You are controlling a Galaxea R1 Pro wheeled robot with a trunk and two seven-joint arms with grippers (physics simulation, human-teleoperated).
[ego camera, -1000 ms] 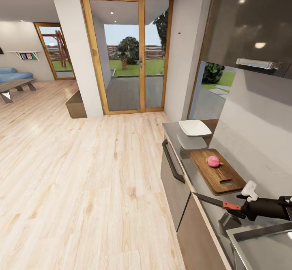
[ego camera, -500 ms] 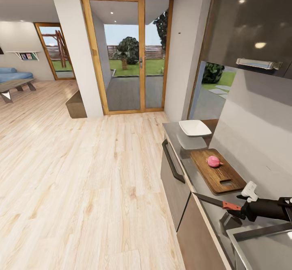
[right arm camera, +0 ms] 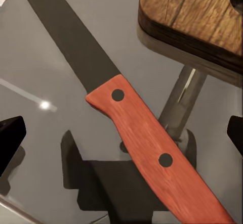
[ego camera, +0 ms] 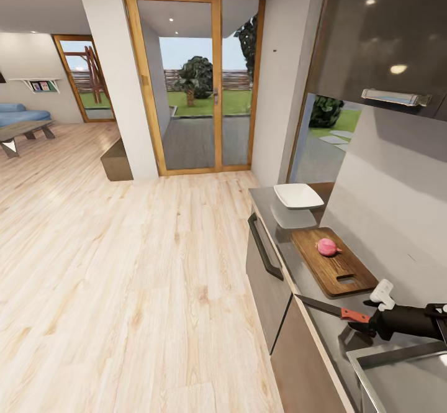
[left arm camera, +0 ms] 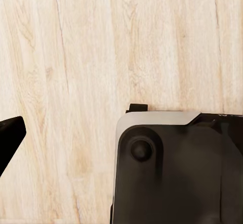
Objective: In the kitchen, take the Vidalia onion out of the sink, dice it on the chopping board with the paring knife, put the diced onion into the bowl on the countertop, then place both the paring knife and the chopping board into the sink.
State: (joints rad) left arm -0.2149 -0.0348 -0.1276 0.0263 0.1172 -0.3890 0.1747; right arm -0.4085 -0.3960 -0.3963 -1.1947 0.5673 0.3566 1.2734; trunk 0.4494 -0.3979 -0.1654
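The paring knife [ego camera: 338,309] lies flat on the dark countertop [ego camera: 292,248] between the chopping board [ego camera: 333,262] and the sink [ego camera: 397,376]. Its red handle [right arm camera: 152,148] and dark blade [right arm camera: 66,37] run between the spread fingers of my right gripper [ego camera: 367,321], which is open and low over the handle. The pinkish Vidalia onion [ego camera: 327,247] rests whole on the wooden board. The white square bowl [ego camera: 298,195] stands beyond the board at the counter's far end. A dark fingertip [left arm camera: 9,138] of my left gripper hangs over the plank floor.
A corner of the board [right arm camera: 197,16] sits close to the knife handle. A wall rises right behind the counter, with a dark upper cabinet [ego camera: 379,34] above. A long drawer handle [ego camera: 264,246] runs along the cabinet front. Pale wooden floor [ego camera: 124,264] spreads to the left.
My right gripper has sunk a little lower over the knife handle. The knife, onion, board and bowl stay where they were.
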